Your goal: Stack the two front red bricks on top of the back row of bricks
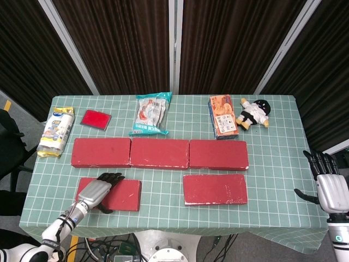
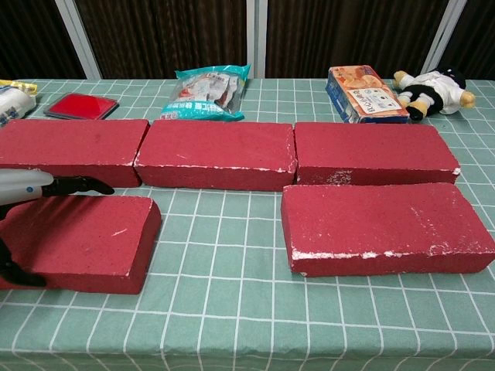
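Three red bricks form the back row: left (image 1: 101, 152), middle (image 1: 159, 153) and right (image 1: 218, 154). The front left brick (image 1: 121, 195) (image 2: 85, 243) lies flat on the green checked cloth. My left hand (image 1: 98, 191) (image 2: 27, 188) holds it at its left end. The dark fingers (image 2: 77, 185) reach over the far edge and the thumb (image 2: 15, 274) presses the near side. The front right brick (image 1: 214, 189) (image 2: 383, 228) lies untouched. My right hand (image 1: 330, 185) hangs off the table's right edge with its fingers spread, holding nothing.
Behind the back row lie a white-yellow packet (image 1: 56, 131), a flat red pad (image 1: 96, 118), a teal snack bag (image 1: 151, 113), an orange box (image 1: 222, 116) and a small doll (image 1: 254, 113). The table's front edge (image 1: 180, 221) runs close to the front bricks.
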You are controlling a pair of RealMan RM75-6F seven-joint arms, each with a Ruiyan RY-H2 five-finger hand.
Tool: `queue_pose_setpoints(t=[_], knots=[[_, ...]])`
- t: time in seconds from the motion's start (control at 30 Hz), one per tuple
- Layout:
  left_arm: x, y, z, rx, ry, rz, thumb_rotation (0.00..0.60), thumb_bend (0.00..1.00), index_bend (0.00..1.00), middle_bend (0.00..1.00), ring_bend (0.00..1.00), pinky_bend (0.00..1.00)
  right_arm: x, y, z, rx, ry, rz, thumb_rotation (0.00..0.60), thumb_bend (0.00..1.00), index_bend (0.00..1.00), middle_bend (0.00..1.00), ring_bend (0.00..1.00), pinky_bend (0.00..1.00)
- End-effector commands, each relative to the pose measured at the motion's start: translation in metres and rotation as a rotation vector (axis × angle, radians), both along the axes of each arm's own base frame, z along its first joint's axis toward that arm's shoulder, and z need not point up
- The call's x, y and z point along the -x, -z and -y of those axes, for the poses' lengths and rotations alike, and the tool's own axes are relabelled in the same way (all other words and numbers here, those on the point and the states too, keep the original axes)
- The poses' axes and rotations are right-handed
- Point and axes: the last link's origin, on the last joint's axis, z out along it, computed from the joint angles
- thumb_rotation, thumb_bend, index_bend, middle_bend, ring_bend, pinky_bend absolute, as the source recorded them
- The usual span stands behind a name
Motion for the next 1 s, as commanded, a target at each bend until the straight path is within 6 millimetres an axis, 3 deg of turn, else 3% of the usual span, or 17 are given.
queue_pose_setpoints(t=[0.03, 0.23, 0.53, 0.7, 1.0], knots=[[0.000, 0.000, 0.000, 0.006, -0.003, -0.003, 0.600, 0.00, 0.00, 0.00, 0.00, 0.00, 0.001, 0.000, 0.000, 0.002, 0.001, 0.001, 0.600, 0.00, 0.00, 0.00, 0.00, 0.00], [0.001, 0.002, 0.001, 0.022, -0.004, -0.022, 0.600, 0.02, 0.00, 0.01, 0.00, 0.00, 0.002, 0.000, 0.000, 0.003, 0.005, 0.004, 0.600, 0.00, 0.00, 0.00, 0.00, 0.00], [0.002, 0.002, 0.000, 0.006, -0.005, -0.033, 0.600, 0.19, 0.00, 0.07, 0.00, 0.00, 0.003, -0.002, 0.000, 0.018, 0.009, 0.007, 0.600, 0.00, 0.00, 0.00, 0.00, 0.00], [-0.002, 0.000, 0.000, -0.016, 0.006, -0.022, 0.600, 0.24, 0.02, 0.11, 0.05, 0.00, 0.004, -0.001, 0.000, 0.017, 0.011, 0.009, 0.600, 0.00, 0.00, 0.00, 0.00, 0.00], [-0.031, -0.030, 0.000, -0.083, 0.108, -0.012, 0.600, 0.25, 0.02, 0.13, 0.10, 0.00, 0.003, -0.004, 0.001, 0.024, 0.009, 0.007, 0.600, 0.00, 0.00, 0.00, 0.00, 0.00]])
